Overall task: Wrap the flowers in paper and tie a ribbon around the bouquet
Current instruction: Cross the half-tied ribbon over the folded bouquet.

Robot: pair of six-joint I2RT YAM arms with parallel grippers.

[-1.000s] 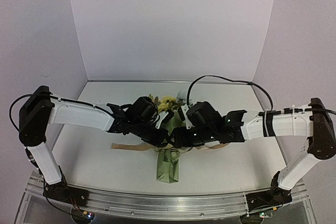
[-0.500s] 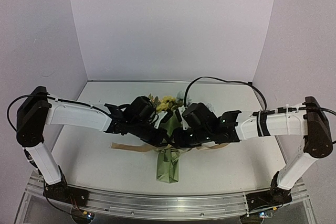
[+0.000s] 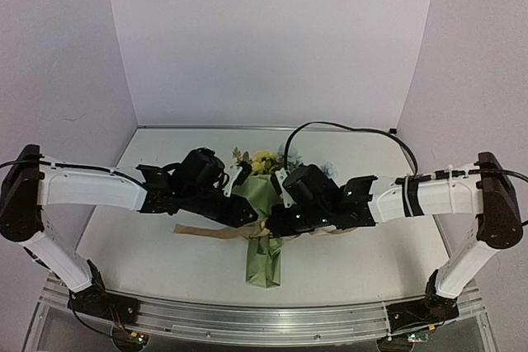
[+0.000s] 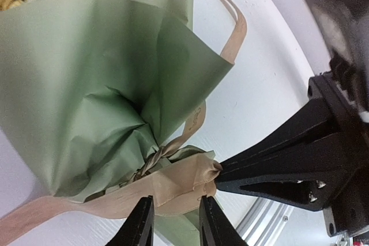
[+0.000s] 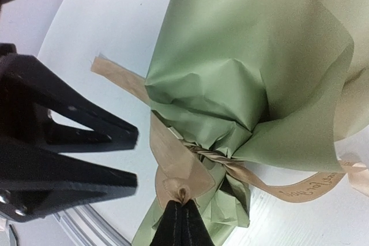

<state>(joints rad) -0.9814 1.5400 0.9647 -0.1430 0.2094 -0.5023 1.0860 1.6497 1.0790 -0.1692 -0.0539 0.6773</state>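
Wrapping looks done. The flowers (image 3: 262, 160) sit inside the olive paper (image 4: 86, 73), rolled into a cone. The bouquet (image 3: 266, 261) lies mid-worktop (image 3: 165, 261) in the top view, blooms at 12 o'clock and stem end at 6 o'clock.

The ribbon (image 4: 173, 180) is already round the pinched neck of the cone, and both wrist views show a twisted crossing there, so call the first tie on. One tail runs out flat toward 9 o'clock in the top view. The other, with printed lettering, goes toward 3 o'clock. No finished bow is visible, only one loop standing up at the neck.

The right gripper (image 5: 182, 208) has its jaws pressed together on the tip of that loop, which is clear in its own wrist view and in the left one.

The left gripper (image 4: 176, 220) has its jaws a narrow gap apart, right beside the loop at the neck. The ribbon band shows through the gap, but you can't see it pinched, and from the right wrist those jaws read as parted with nothing between them.

My judgement is you're late in the task. What's left is to form or pull the bow tight and then let go. Watch that pulling the loop doesn't drag the knot loose or slide the cone.
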